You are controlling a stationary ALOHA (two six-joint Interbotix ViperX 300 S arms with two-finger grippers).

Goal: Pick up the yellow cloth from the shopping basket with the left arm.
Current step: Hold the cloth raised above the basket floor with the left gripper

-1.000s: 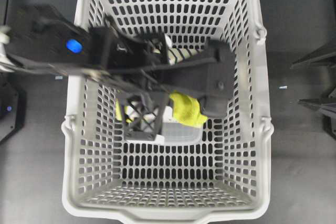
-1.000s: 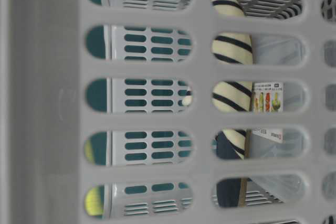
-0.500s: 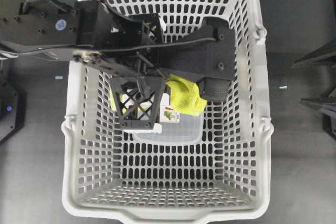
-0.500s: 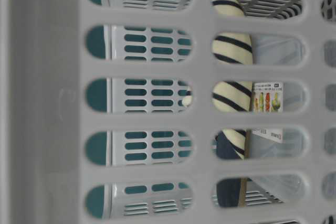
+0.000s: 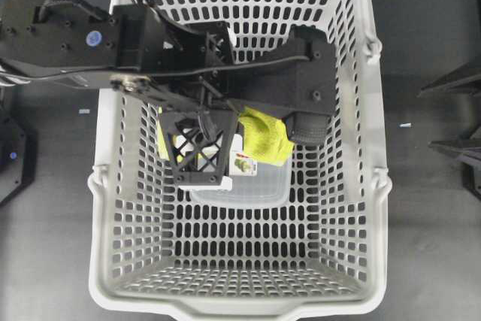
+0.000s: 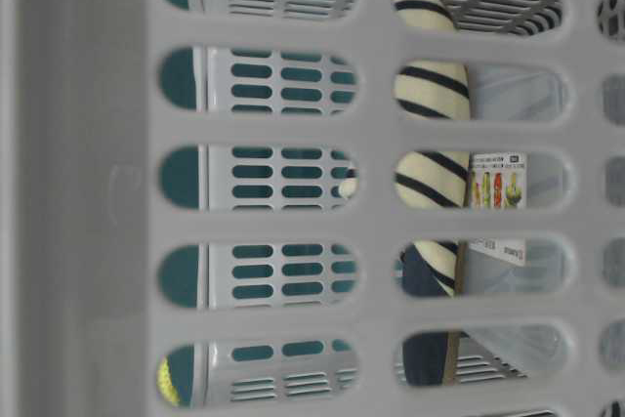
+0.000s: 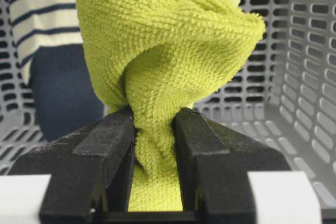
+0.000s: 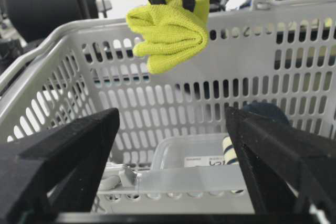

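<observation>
The left hand point(image 7: 153, 129) is pinching the yellow cloth point(image 7: 163, 61) between its two black fingers point(image 7: 105, 145), which are sitting narrow with the terry fabric squeezed into a thin neck between them. In the left wrist view the cloth is bunching out beyond the fingertips in a rounded fold, and a short tail is running back between the fingers toward the hand's body. From the right wrist view the cloth point(image 8: 170, 24) is hanging in the air at about the level of the rim of the shopping basket point(image 8: 294, 66), clear of the basket floor and of the clear plastic box point(image 8: 194, 166) lying below it. Overhead, the cloth point(image 5: 264, 134) is showing just beside the lattice-patterned part of the left hand point(image 5: 225, 122), over the middle of the shopping basket point(image 5: 361, 208), with the left arm reaching in from the left wall. The clear box with its printed label point(image 5: 248, 182) is lying on the basket floor just below the cloth in that view. A cream slipper with navy stripes point(image 7: 44, 30) is lying deeper in the basket, behind the cloth. The right hand point(image 8: 173, 145) is standing wide apart, holding nothing, with its fingers framing the basket's near wall. The basket is resting on the dark desk point(image 5: 428, 208).
</observation>
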